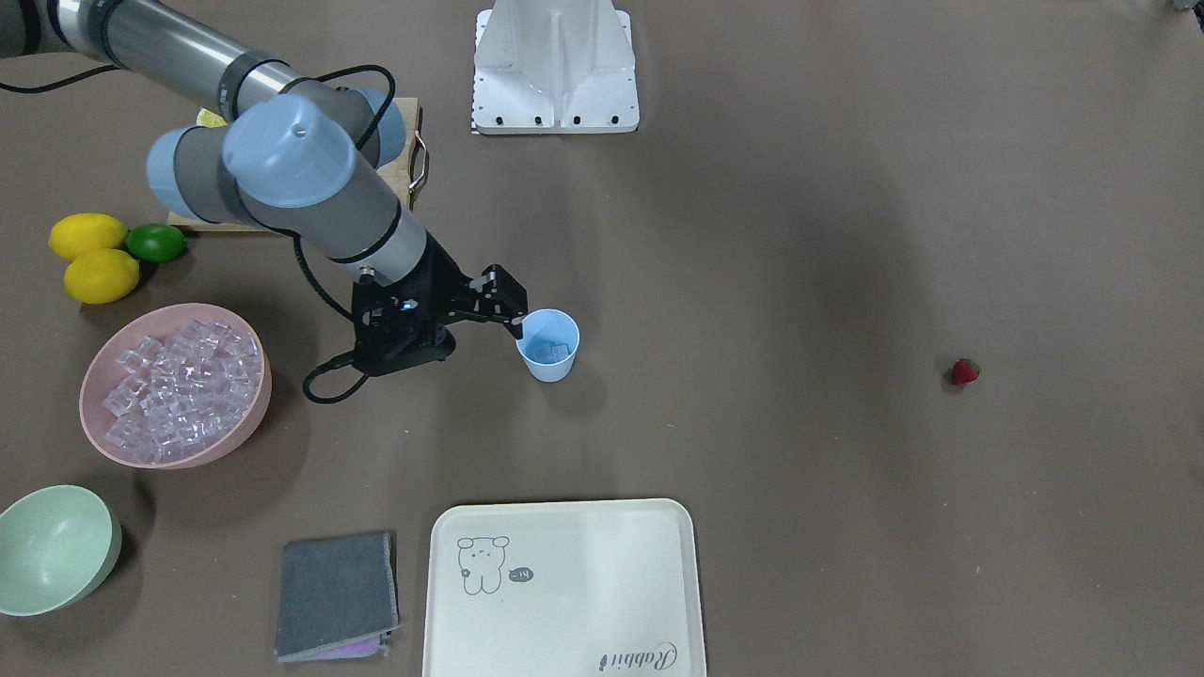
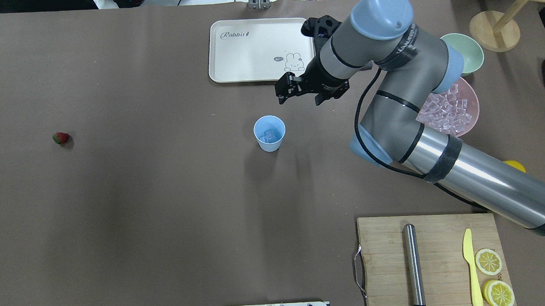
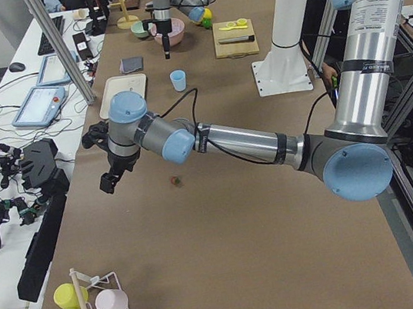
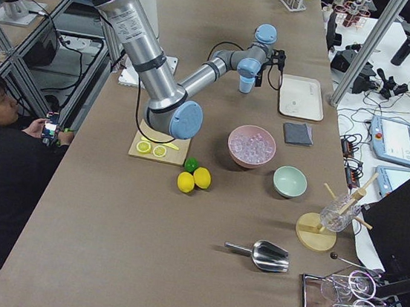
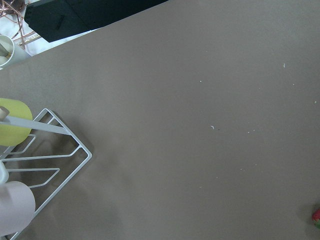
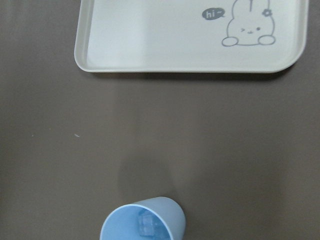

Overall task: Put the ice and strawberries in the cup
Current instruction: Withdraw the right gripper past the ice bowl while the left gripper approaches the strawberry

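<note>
Cup point(image 2: 269, 133) upright near the middle of the tabletop point(image 2: 164, 199). Ice point(image 6: 147, 223) sits in its bottom: at least one clear cube, can't count more through the plastic.

My right hand point(image 2: 300, 96) hangs above the tabletop, off the cup toward the far edge and the right end, between the cup and the tray point(image 2: 250, 57). It isn't over the cup mouth. Fingers spread, nothing between them. On my right wrist cam the cup is at the bottom edge of the view and the tray's near rim runs across the top.

Strawberry point(image 2: 60, 138) lies alone toward the left end of the tabletop, well apart from the cup, roughly level with it between the near and far edges. My left hand point(image 3: 109, 180) hangs near it, off to the far-edge side, not touching. It shows only in the side view, with the fingers spread. The left wrist cam catches just a red sliver of the berry at its lower right edge.

Pink bowl point(image 2: 476, 109) toward the right end, heaped with more cubes. Green bowl point(image 2: 463, 52) just beyond it, toward the far edge. Cutting board point(image 2: 383, 258) at the near edge, right side.
</note>
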`<state>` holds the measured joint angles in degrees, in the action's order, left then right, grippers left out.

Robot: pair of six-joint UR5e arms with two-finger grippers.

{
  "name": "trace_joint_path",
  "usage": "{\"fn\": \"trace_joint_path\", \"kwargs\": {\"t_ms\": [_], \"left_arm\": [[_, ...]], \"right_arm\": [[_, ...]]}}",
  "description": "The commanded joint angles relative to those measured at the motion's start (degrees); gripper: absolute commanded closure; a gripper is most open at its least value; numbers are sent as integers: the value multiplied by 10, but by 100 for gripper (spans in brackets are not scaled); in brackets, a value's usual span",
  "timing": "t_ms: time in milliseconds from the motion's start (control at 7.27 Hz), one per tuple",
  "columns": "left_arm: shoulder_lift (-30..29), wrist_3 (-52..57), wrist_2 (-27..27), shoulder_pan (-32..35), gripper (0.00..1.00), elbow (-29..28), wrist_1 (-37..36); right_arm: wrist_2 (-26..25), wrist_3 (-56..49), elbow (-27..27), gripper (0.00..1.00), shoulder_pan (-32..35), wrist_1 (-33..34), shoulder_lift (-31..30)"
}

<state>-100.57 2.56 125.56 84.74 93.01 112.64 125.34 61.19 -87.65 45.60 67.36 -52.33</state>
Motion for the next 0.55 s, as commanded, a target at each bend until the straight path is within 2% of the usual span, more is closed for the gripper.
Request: {"fn": "trace_joint_path", "kwargs": {"t_ms": [0,138,413], "left_arm": [[19,-185,-37,-41,2,-2,41],[17,-262,-35,-75,2,-7,58],[30,-300,-30,-128,2,18,70]], "right_arm": [[71,-107,-15,0,89,1,-67],[93,-154,-15,0,128,1,-97],[96,-253,-8,0,183,1,-158]]}}
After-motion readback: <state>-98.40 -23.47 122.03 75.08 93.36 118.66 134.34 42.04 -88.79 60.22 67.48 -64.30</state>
